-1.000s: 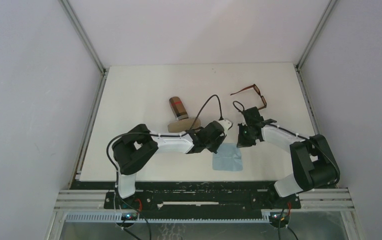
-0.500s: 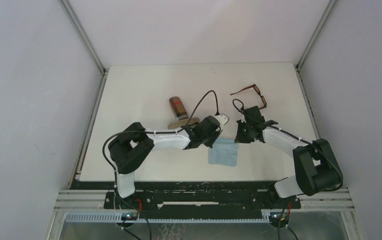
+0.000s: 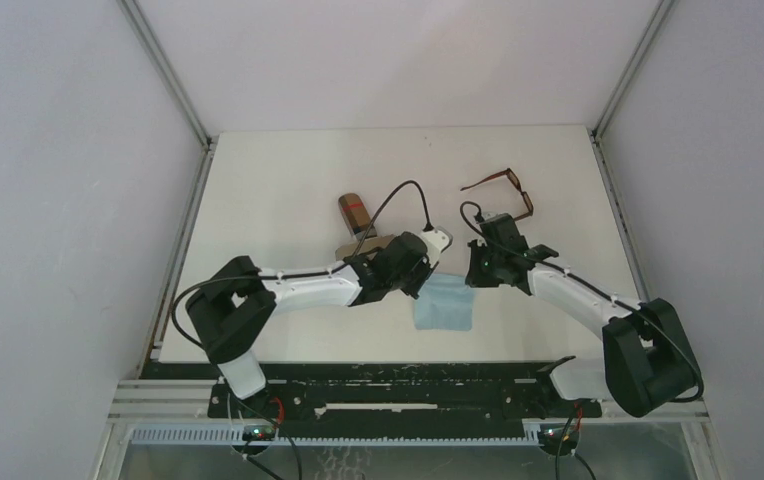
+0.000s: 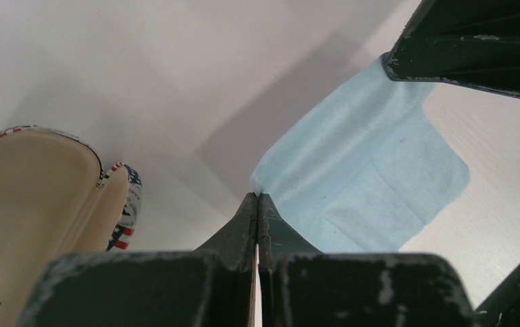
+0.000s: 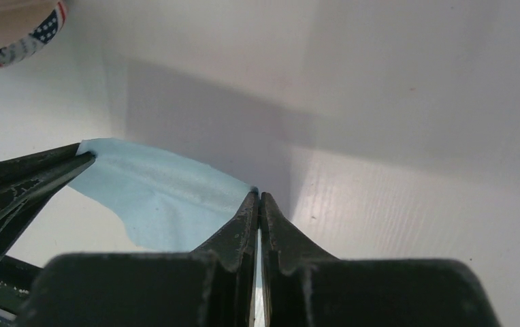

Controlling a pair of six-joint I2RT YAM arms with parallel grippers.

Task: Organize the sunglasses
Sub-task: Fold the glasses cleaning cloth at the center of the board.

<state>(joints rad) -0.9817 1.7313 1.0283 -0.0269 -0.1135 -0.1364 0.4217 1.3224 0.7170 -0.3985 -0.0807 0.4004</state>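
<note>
**A:** What has the left pincer (image 4: 258, 197) got?

**B:** Its jaws are pressed tight on one corner of a light blue cloth (image 4: 373, 184). The right pincer (image 5: 258, 196) is clamped the same way on the neighbouring corner. The cloth's edge runs between the two tips, and the rest trails toward the arm bases onto the table (image 3: 278, 200).

**A:** And the sunglasses?

**B:** One pair of sunglasses (image 3: 518, 192) lies on the table beyond the right pincer, a little to its right and apart from both pincers. It has a slim dark brown frame with thin temple arms, and one arm is swung out toward the left.

**A:** Can you see the lens tint?

**B:** No, it's too small from overhead, and neither wrist camera catches the pair.

**A:** Anything else hard to read?

**B:** Off to the left pincer's left sits an open flag-print case (image 4: 33, 204) with a cream lining. The left arm covers part of it from above, and the wrist view cuts it off. Just beyond it stands a brown case (image 3: 355, 212) with a patch of red on it. I cannot tell whether that red is a frame or a marking.
</note>
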